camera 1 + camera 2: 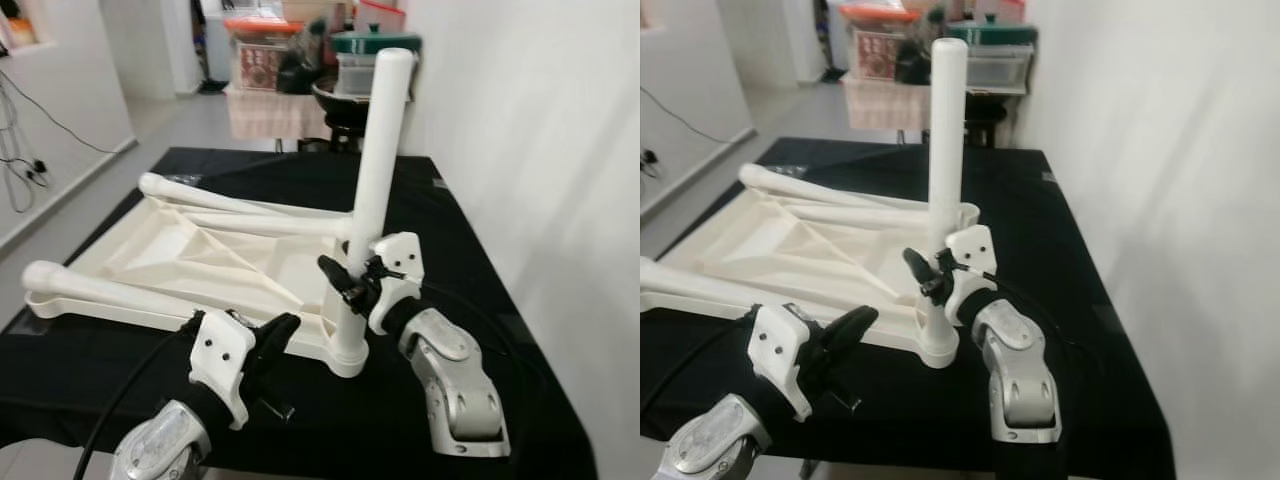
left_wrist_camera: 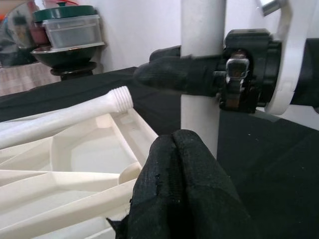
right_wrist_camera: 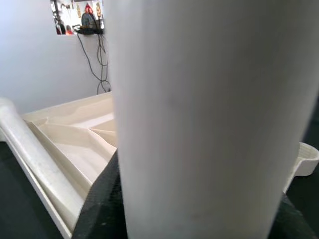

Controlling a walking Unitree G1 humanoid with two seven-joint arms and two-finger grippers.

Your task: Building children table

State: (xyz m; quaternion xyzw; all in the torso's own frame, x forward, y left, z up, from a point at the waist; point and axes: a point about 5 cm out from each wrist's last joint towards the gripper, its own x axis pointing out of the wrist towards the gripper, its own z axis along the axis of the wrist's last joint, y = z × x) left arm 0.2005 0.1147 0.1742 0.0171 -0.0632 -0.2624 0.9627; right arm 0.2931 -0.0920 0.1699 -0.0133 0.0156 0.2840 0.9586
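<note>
A white children's table top (image 1: pixel 150 255) lies upside down on the black-covered table (image 1: pixel 470 240). One white leg (image 1: pixel 378 160) stands upright in the near right corner socket. My right gripper (image 1: pixel 345 280) is shut on this leg low down, its black fingers (image 2: pixel 169 74) wrapping the tube (image 3: pixel 209 119). My left gripper (image 1: pixel 272 340) hovers by the top's front edge, just left of the upright leg, with its fingertips (image 2: pixel 184 184) pressed together and holding nothing. Three loose legs (image 1: pixel 230 200) (image 1: pixel 100 288) lie across the top; one shows a threaded end (image 2: pixel 119 97).
A white wall (image 1: pixel 540 150) runs close along the table's right side. Stacked storage tubs and a dark pot (image 1: pixel 370 50) stand behind the far edge. Cables (image 1: pixel 25 150) hang on the left wall above bare grey floor (image 1: pixel 90 200).
</note>
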